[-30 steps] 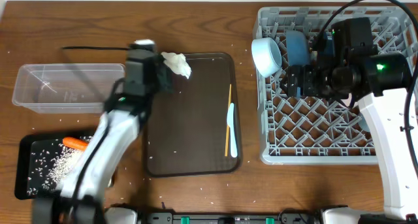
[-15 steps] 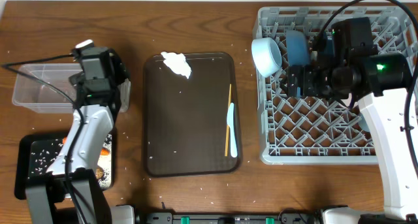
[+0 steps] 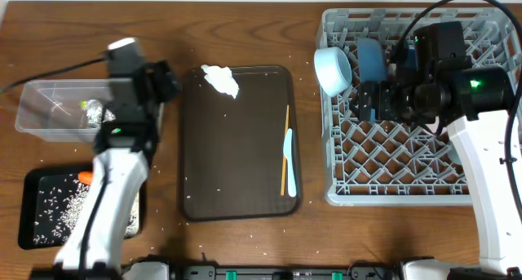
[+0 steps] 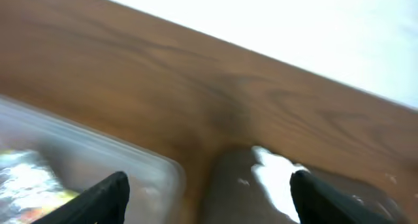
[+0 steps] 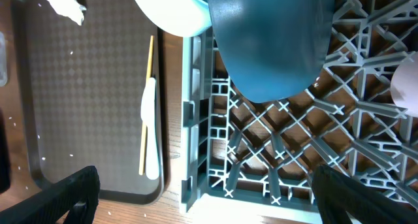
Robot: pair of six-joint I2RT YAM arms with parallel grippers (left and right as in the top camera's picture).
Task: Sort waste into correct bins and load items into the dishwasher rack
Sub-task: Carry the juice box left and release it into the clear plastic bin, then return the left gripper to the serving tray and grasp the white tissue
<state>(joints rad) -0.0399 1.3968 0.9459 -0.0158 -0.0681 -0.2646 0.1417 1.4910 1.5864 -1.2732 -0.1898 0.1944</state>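
My left gripper (image 3: 157,77) hangs open and empty over the gap between the clear tub (image 3: 49,108) and the brown tray; its view is blurred, with the fingers (image 4: 104,196) wide apart. The yellow-green wrapper (image 3: 94,110) lies inside the tub (image 4: 98,162). White tissue (image 3: 220,79) (image 4: 274,178) rests at the tray's far left corner. Chopsticks (image 3: 285,149) (image 5: 146,100) and the pale knife (image 3: 289,162) (image 5: 150,129) lie on the tray's right side. My right gripper (image 3: 369,100) (image 5: 215,201) is open above the grey rack's (image 3: 408,190) left part. A pale blue bowl (image 3: 333,70) (image 5: 170,8) and a darker blue dish (image 3: 371,58) (image 5: 268,41) stand in the rack (image 5: 261,145).
The brown serving tray (image 3: 236,182) fills the middle of the table. A black tray (image 3: 37,182) at the front left holds rice grains (image 3: 69,206) and a carrot (image 3: 85,177). Rice grains are scattered on the wood. A cable (image 3: 49,72) runs behind the tub's far edge.
My left gripper moved left from beside the tissue to the clear tub and opened; the wrapper now lies in the tub. The right arm has not moved.
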